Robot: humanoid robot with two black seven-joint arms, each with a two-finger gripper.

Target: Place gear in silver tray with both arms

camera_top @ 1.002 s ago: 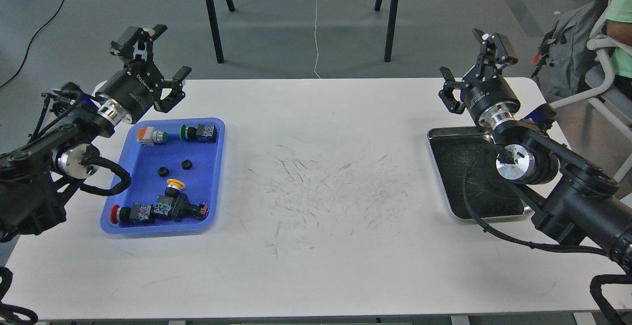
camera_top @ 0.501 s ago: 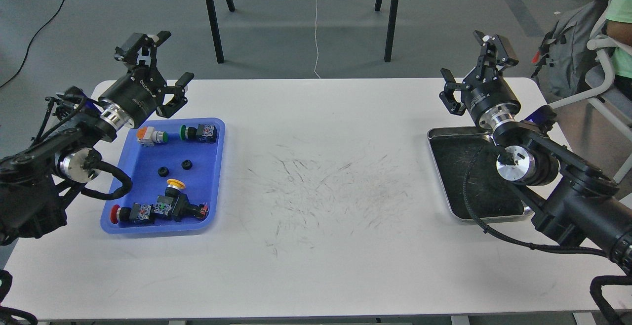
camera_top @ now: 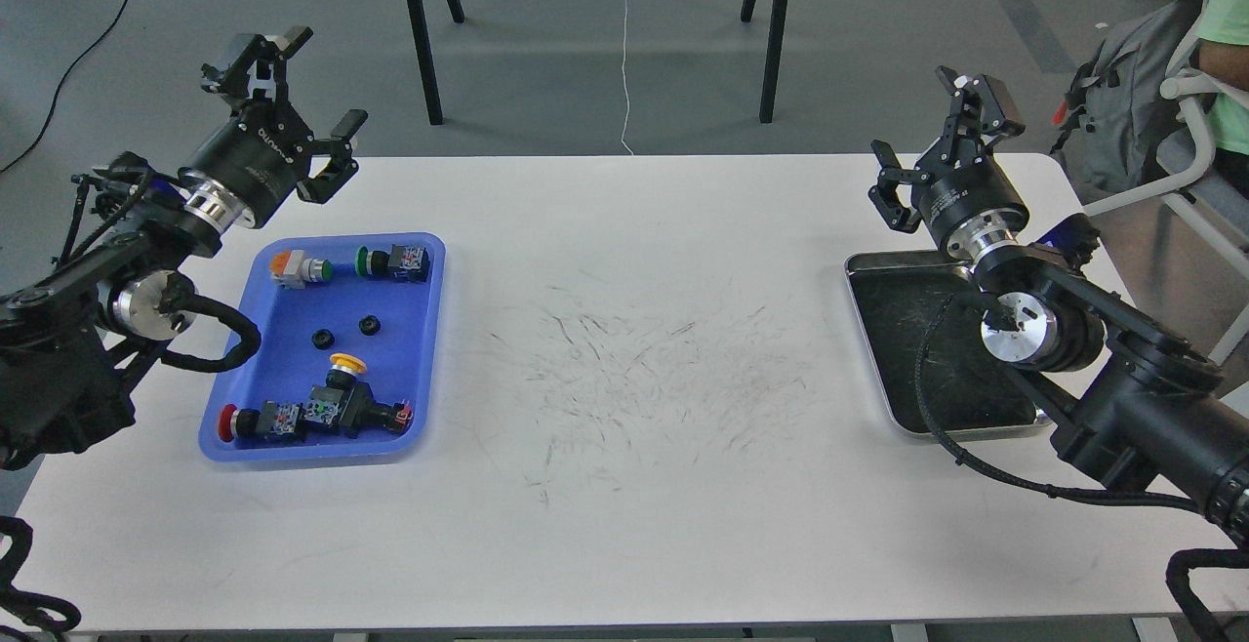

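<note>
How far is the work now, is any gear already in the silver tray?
Nothing looks done: the silver tray shows only its dark scratched bottom. Nothing is in hand either: the left gripper and right gripper are both open and empty, raised above the table. Everything is left: the two small black gears lie in the blue tray among the push-button switches, and one must be picked and carried across.

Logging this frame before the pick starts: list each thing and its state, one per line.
left gripper: open, empty, raised beyond the blue tray.
right gripper: open, empty.
silver tray: no parts visible inside, partly hidden by the right arm.
blue tray: holds push-button switches and two small black gears.
</note>
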